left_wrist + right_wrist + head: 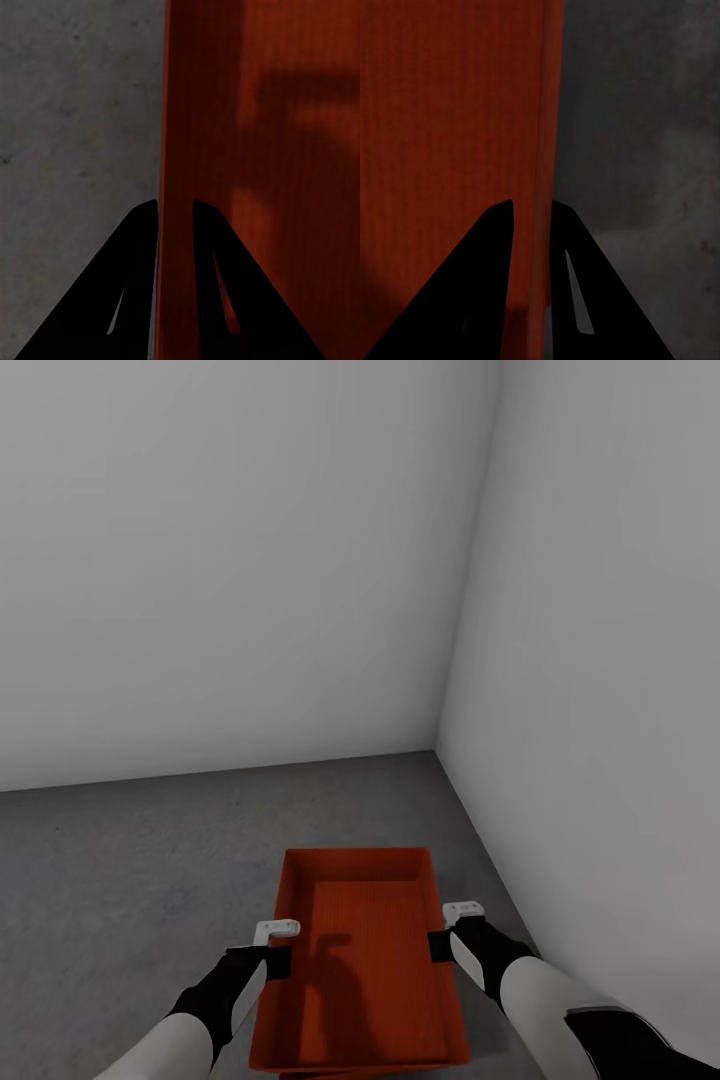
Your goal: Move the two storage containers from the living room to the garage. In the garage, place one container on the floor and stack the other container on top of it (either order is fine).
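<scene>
Here, both grippers are open astride one storage container's long walls, left gripper (277,950) and right gripper (447,932), above the concrete floor (130,860) near the wall corner (436,750).

Black fingers (472,292) astride red-orange container (450,112) wall — grey concrete floor (645,135) beside.
</scene>
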{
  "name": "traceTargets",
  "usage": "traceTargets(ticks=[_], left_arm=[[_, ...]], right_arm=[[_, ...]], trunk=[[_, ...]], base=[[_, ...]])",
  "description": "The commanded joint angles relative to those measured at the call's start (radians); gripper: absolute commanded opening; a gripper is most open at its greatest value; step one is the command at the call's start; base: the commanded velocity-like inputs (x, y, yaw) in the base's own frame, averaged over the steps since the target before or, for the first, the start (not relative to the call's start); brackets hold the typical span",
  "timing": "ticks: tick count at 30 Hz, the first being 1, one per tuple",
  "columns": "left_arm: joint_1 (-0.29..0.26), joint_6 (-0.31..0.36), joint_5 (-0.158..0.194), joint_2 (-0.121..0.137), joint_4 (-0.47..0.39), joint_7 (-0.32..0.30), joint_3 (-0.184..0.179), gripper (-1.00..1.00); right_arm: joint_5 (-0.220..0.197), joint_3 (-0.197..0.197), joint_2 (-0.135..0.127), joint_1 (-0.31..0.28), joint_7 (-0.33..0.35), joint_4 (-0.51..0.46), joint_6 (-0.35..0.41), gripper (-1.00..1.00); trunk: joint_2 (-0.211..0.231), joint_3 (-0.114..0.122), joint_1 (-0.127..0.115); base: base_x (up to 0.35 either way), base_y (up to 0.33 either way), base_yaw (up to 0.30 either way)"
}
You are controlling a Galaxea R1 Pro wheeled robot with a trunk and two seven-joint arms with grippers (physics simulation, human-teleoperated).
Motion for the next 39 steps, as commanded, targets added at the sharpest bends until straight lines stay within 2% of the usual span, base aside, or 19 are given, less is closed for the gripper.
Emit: traceTargets(ticks=[1, 7, 8, 39], left_arm=[[0.000, 0.004, 0.029, 0.008, 0.001, 0.000, -0.019, -1.00], [0.001, 0.005, 0.028, 0.008, 0.001, 0.000, -0.019, -1.00], [0.001, 0.005, 0.028, 0.008, 0.001, 0.000, -0.019, 1.00], [0.000, 0.005, 0.028, 0.008, 0.001, 0.000, -0.020, 1.00]], right_arm=[[-0.021, 0.057, -0.004, 0.001, 0.013, -0.004, -0.011, -1.00], [-0.021, 0.057, -0.004, 0.001, 0.013, -0.004, -0.011, -1.00], [-0.021, 0.057, -0.004, 0.002, 0.013, -0.005, -0.011, 1.00], [-0.021, 0.055, -0.006, 0.001, 0.013, -0.004, -0.011, 1.00]], trunk=[[0.000, -0.001, 0.000], [0.000, -0.001, 0.000], [0.000, -0.001, 0.000], [0.000, -0.001, 0.000]], base=[[0.000, 0.000, 0.000], [0.000, 0.000, 0.000], [0.000, 0.000, 0.000], [0.000, 0.000, 0.000]])
